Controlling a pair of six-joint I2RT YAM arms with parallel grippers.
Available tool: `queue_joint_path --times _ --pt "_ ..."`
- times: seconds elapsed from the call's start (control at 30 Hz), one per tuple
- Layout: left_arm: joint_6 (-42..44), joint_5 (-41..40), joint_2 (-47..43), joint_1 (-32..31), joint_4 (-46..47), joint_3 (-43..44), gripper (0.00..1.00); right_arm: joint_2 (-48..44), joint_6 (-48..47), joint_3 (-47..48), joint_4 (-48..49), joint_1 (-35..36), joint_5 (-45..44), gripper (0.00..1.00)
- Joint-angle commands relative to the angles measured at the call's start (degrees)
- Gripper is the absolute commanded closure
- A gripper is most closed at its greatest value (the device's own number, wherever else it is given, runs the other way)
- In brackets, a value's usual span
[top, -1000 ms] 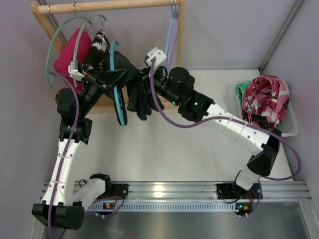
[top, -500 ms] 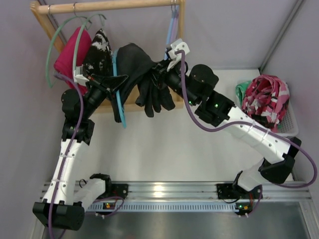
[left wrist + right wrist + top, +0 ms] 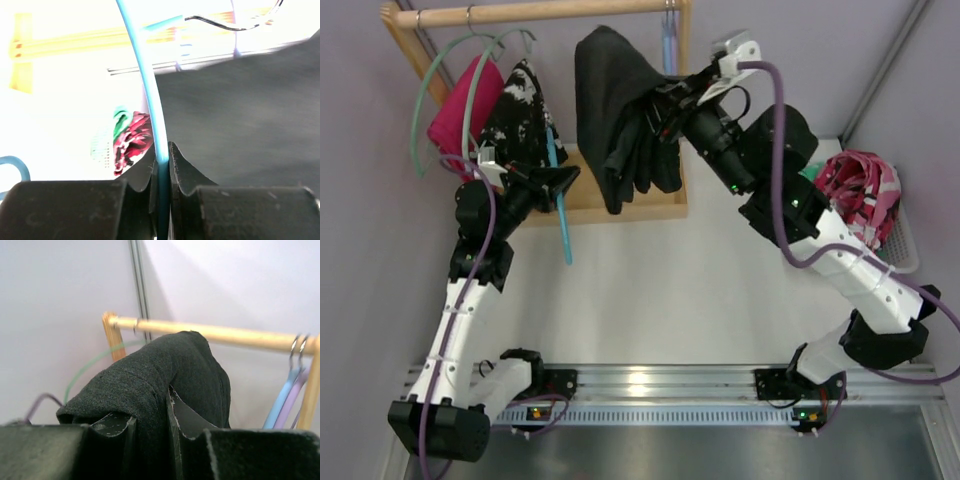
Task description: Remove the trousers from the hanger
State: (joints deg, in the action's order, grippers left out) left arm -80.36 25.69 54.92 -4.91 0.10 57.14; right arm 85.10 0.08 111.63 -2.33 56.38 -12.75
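Trousers (image 3: 610,90) higher now; clothes (image 3: 855,195) in basket (image 3: 908,248)

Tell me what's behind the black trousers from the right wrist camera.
Behind the trousers runs the wooden rail, with pale blue and lilac hangers at its right end and a green hanger to the left. The fabric hides part of the rail and anything lower.

The hanger (image 3: 148,85) runs past the left wrist view's top edge.
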Motion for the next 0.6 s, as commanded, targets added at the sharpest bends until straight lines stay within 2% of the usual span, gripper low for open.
queue_joint_path --times 0.0,0.23,0.4,0.5,0.57 --pt "2.6 -0.9 0.2 0.4 -1.6 -0.5 1.00 -5.3 -1.3 8.2 15.2 -0.6 -0.6 1.00" --pt "4.6 -0.2 -0.2 0.3 -1.9 -1.9 1.00 -6.2 -3.4 11.3 15.9 -0.5 -0.9 1.00" --pt "6.6 1.5 -1.0 0.3 -1.8 -2.2 1.00 -10.4 -9.3 8.0 17.3 -0.8 -1.9 1.00" --pt "8.0 3.0 -1.4 0.3 -1.7 -1.7 1.00 -14.6 -8.8 4.5 15.7 -4.2 -3.5 1.00" --pt "8.9 3.9 -1.7 0.2 -1.8 -1.6 1.00 -18.6 -6.4 0.5 14.6 -9.3 -7.0 1.00"
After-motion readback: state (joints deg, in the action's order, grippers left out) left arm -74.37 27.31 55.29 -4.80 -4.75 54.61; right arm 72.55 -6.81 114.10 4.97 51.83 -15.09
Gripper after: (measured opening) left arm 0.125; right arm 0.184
